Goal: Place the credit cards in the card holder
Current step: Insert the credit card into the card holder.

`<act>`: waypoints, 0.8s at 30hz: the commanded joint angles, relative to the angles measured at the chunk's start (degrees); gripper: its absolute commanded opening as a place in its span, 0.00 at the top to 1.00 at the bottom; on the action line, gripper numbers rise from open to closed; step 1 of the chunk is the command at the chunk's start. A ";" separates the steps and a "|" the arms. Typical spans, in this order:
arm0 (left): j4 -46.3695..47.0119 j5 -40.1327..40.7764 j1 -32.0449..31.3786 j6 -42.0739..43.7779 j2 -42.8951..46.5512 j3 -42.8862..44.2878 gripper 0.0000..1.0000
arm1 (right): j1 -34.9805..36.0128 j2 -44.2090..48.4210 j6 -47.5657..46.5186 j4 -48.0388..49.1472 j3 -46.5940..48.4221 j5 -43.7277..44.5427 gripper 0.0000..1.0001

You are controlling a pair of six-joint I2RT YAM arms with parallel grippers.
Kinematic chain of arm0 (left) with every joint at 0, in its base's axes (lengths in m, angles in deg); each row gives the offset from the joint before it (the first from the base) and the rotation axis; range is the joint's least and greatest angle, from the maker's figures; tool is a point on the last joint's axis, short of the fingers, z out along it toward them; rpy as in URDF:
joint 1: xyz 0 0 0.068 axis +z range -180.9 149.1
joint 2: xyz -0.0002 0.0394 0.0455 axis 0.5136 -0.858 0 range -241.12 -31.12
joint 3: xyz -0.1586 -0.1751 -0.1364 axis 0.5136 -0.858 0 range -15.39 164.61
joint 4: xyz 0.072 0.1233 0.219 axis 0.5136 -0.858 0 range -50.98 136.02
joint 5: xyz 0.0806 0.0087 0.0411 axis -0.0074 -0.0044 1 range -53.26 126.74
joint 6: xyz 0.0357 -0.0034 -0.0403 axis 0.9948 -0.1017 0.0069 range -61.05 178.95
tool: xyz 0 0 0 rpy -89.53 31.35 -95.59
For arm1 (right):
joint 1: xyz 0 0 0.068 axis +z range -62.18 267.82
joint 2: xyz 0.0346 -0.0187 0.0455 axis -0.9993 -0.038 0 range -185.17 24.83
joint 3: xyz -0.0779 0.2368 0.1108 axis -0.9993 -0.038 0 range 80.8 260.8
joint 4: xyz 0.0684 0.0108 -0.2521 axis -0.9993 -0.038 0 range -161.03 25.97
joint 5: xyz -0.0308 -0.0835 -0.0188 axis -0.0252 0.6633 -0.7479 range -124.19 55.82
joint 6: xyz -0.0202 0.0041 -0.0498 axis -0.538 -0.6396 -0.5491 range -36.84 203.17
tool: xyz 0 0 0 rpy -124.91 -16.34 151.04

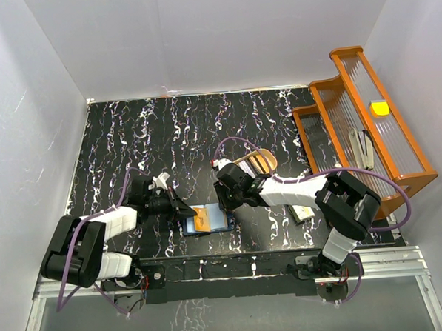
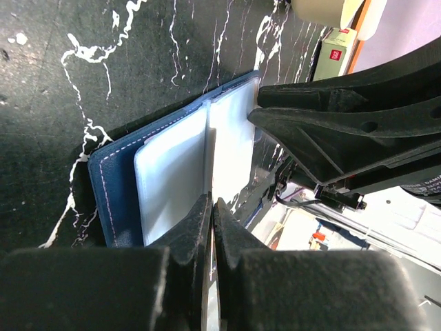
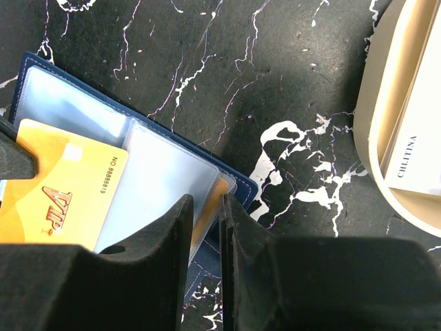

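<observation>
1. The card holder (image 1: 222,223) lies open on the bench (image 1: 168,138), close to its front edge and between both grippers. An orange card (image 3: 62,186) is held over its left half.
2. The left gripper (image 2: 210,207) has its jaws clenched on the orange card. A firm pinch there should keep the card steady.
3. The right gripper (image 3: 207,207) has its jaws nearly closed at the holder's right edge; I cannot tell whether they pinch anything. Sliding a card flat, in line with the pocket, should avoid snagging.
4. Both arms fold inward with wrists low. The right forearm lies just beside the tan tray (image 1: 259,162) farther back.
</observation>
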 commanded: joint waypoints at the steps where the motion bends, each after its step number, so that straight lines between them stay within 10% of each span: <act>1: 2.89 -2.22 0.34 0.92 -1.09 -0.23 1.00 | -0.11 0.46 -1.46 -1.50 -1.40 2.47 0.81; 24: -4.19 5.30 0.29 8.79 -6.50 4.40 1.00 | -0.12 1.45 -1.32 0.08 -3.52 1.42 0.77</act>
